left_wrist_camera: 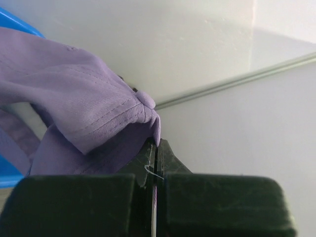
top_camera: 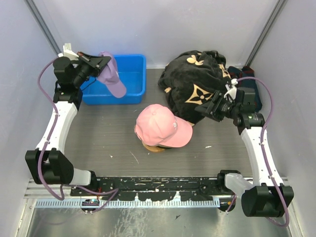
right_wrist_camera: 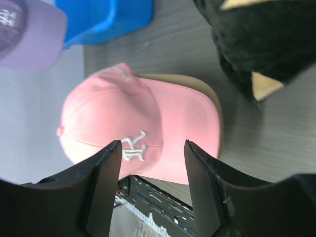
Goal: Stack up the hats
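Note:
A lavender hat hangs from my left gripper above the blue bin. In the left wrist view the jaws are shut on a fold of its purple fabric. A pink hat lies mid-table on top of a tan hat, of which only an edge shows. My right gripper hovers just right of the pink brim, open and holding nothing. In the right wrist view its fingers frame the pink hat, with the tan brim under it.
A large black cloth with tan flower marks is heaped at the back right, close behind the right gripper. The blue bin stands at the back left against the wall. A dark object lies by the right wall under the right arm.

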Controlling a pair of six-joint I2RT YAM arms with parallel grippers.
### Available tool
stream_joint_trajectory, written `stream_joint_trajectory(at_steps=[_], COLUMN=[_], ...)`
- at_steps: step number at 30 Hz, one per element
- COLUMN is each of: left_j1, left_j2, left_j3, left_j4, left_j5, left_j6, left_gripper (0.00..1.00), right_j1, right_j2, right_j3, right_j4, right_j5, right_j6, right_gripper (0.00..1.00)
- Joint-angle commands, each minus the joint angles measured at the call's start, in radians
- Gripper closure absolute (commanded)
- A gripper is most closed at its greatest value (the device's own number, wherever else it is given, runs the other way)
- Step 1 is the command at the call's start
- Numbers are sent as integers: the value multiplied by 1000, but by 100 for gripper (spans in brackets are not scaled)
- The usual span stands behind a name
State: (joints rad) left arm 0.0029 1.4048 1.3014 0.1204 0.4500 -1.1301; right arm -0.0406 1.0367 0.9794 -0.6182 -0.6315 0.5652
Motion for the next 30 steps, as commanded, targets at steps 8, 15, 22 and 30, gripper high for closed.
stream_joint_trajectory(at_steps=[8,15,22,30], left_j1=[-137,-180,-266,-340], left_j2=[-125,-98,-70,-46], left_j3=[43,96,127,151], left_j4=[62,167,233,294], left_j5=[-31,-28,-70,-108], left_j6=[-122,-248,-298,-337], left_gripper=[100,100,100,100], right_j1=[33,73,228,291], right_j2=[17,-5,9,64], right_j3=[148,-15,-88,-129], right_j4=[284,765,960,1144], right_j5=[-219,-288,-164,-73], right_j6=[328,794,970,1079], right_gripper=[40,34,29,29])
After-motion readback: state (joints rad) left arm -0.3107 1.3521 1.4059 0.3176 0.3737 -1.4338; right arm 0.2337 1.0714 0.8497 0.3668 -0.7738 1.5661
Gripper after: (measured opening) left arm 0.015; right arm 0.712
